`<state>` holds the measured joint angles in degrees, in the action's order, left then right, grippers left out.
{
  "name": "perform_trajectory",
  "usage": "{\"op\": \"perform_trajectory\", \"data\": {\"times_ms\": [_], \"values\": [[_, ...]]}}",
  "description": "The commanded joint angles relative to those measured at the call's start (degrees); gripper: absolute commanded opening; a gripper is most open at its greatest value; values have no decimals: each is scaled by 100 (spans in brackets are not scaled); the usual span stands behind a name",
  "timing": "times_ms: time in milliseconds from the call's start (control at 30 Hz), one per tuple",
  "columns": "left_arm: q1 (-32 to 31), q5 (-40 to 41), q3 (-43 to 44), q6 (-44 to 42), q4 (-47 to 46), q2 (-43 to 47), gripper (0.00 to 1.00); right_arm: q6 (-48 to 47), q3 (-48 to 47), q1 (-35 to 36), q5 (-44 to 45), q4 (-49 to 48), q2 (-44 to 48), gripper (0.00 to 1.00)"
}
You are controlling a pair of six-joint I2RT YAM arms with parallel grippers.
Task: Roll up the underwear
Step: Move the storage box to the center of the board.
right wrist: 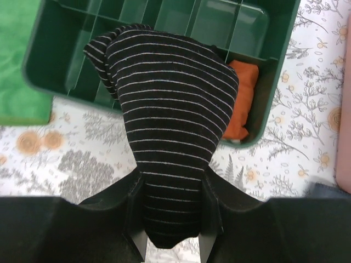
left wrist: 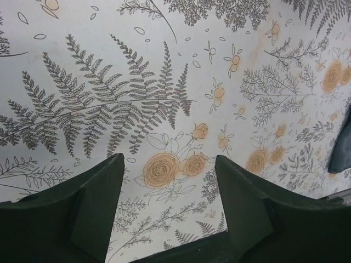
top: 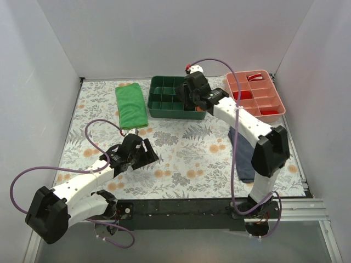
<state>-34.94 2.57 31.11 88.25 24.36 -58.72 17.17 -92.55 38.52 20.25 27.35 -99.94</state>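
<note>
My left pincer [top: 147,155] hangs over the flowered bench [top: 186,181], fingers spread wide with nothing between them; its wrist camera shows only printed ferns and roses in the gap. Further back lies a folded green cloth [top: 130,105], just beside a dark green compartment tray [top: 164,101]. My right pincer [right wrist: 173,222] is clamped on the underwear [right wrist: 170,109], held over the near right corner of that tray. Its long axis runs straight out from my fingers toward the tray, narrow in the grip and wide at the far end, with the pale stripes crossing it. Only the right wrist view shows this; from above my wrist hides the fabric. One corner compartment holds something orange [right wrist: 241,104]. To the right, a pink tray [top: 245,104] holds red pieces [top: 255,76]. A navy garment [top: 243,156] lies under my right arm.
</note>
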Motion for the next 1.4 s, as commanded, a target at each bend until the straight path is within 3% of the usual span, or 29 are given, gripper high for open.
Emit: {"op": "perform_trajectory", "data": {"times_ms": [0,233,433,867,1067,1367], "values": [[40,-230,-26,-194,-89,98,67,-38,-1236,-11,576,243,-1041,1],[40,-503,-9,-220,-10,212,67,-108,-4400,15,1173,1605,-3118,1],[49,-591,-114,-203,-107,212,67,-38,-3586,76,1780,1281,-2908,1],[49,-652,-70,-255,-160,71,67,-469,-4148,235,1754,1422,-3707,1],[49,-661,-79,-317,-160,-34,67,-302,-3762,270,1956,1247,-3577,1],[57,-679,-88,-343,-151,-113,67,-275,-4104,252,1808,1396,-3866,1]]}}
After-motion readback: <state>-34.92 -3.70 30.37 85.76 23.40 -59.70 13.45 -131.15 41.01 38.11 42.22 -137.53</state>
